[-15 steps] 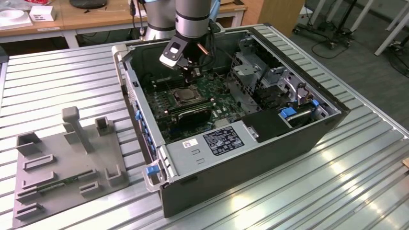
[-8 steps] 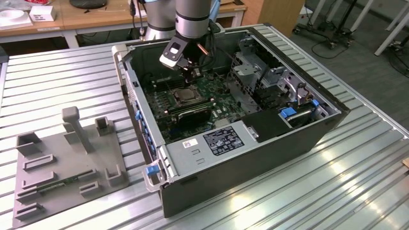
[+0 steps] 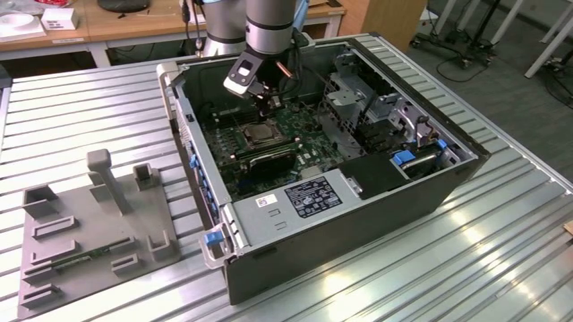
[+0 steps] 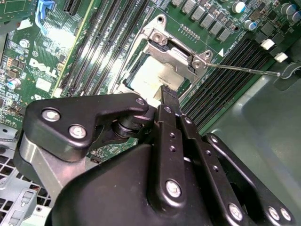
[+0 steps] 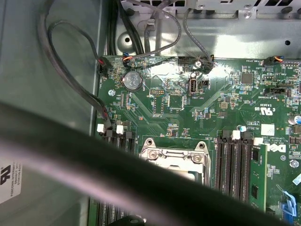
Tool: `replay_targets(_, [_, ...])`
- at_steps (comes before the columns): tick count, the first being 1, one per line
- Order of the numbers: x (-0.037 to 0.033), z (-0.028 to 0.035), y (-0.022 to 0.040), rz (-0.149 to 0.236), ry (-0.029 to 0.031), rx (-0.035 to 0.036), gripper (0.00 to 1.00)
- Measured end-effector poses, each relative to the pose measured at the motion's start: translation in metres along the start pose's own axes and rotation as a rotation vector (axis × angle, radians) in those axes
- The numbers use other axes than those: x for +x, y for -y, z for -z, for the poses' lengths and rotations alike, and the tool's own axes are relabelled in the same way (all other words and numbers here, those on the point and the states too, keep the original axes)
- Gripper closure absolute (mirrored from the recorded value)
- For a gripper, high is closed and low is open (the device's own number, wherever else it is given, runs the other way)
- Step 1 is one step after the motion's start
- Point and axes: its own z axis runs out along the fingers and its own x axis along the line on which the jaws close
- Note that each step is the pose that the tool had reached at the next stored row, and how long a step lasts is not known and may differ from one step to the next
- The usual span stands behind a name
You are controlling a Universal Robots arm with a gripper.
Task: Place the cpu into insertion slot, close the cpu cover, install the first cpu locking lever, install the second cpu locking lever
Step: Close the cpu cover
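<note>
Second wrist view: the claw (image 4: 164,92) hangs tip-down over the green motherboard (image 4: 33,66).
Claw: its fingers look pressed together into one narrow tip, and I see nothing held between them.
Cpu: the pale square cpu (image 4: 153,77) lies flat in the insertion slot (image 4: 123,86), directly under the claw's tip. I cannot tell whether the tip touches it or stops just short.
Cpu cover: the silver cpu cover (image 4: 175,51) sits just beyond the tip and laps the cpu's far edge. Whether it is fully down I cannot tell.
Lever: a thin metal locking lever (image 4: 244,68) runs from the cover's corner off to one side of the claw, its long axis crossing the black memory slots (image 4: 225,89). It looks unlatched to me.
Exterior view: the claw reaches down into the open computer case (image 3: 358,221), with the insertion slot just below it.
Key relation: the work lies almost straight beneath the tip, with hardly any sideways offset. The lever is the one part that stretches well away from the claw.
</note>
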Motion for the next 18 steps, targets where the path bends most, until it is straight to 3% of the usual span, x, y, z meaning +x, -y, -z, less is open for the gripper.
replay_targets(7, [-0.0001, -0.0020, 0.0002, 0.005, -0.0002, -0.0005, 0.89])
replay_targets(18, [-0.0001, -0.0025, 0.0002, 0.077, -0.0021, 0.0029, 0.89])
